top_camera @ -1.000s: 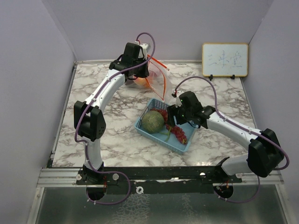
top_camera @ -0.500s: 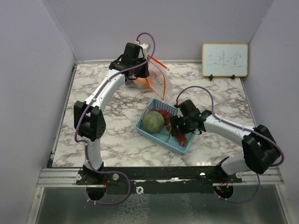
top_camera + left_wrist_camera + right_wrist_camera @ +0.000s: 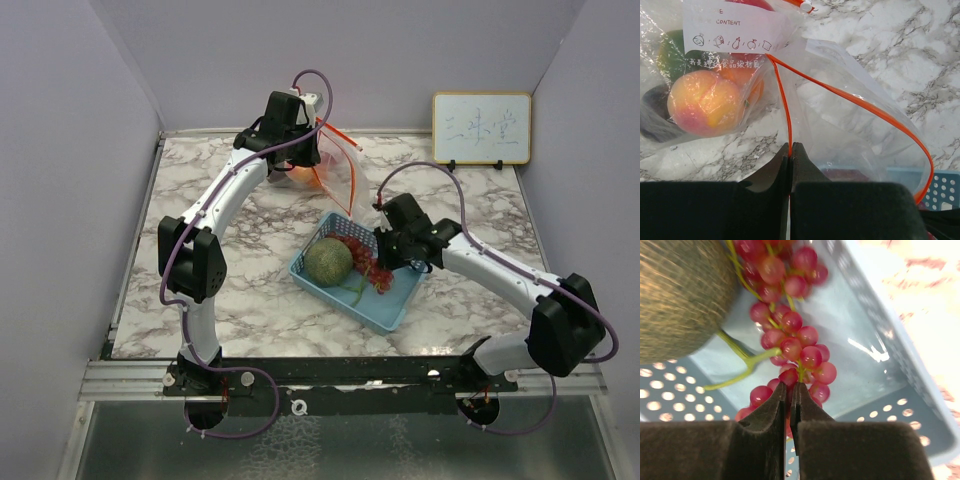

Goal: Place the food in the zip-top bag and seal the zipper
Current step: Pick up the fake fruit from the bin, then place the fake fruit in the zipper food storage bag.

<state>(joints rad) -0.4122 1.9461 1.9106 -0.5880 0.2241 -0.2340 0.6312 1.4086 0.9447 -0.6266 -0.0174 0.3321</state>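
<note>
Inside the light-blue basket (image 3: 388,312), the netted green melon (image 3: 327,261) is seen in the left half, its thin green stem curving out towards the basket's near side. Just right of the melon, the red grape bunch (image 3: 790,335) is laid out with its long axis running from the basket's far corner towards its middle, roughly parallel to the melon's flank. The bunch is gripped at its middle-of-basket end by the right gripper (image 3: 790,386), whose jaws are pressed almost together on the stalk among the last grapes (whether the bunch is lifted clear of the basket floor cannot be told). Beyond the basket's far-left side, the zip-top bag (image 3: 855,125) is stretched out on the marble table (image 3: 250,290), its open mouth turned towards the basket and its filled end pointing away from it. The orange zipper edge is pinched by the left gripper (image 3: 790,146), no gap being seen between the jaws. In the end farthest from the basket, a peach (image 3: 705,102) is held, with an orange (image 3: 747,80) just behind it.
</note>
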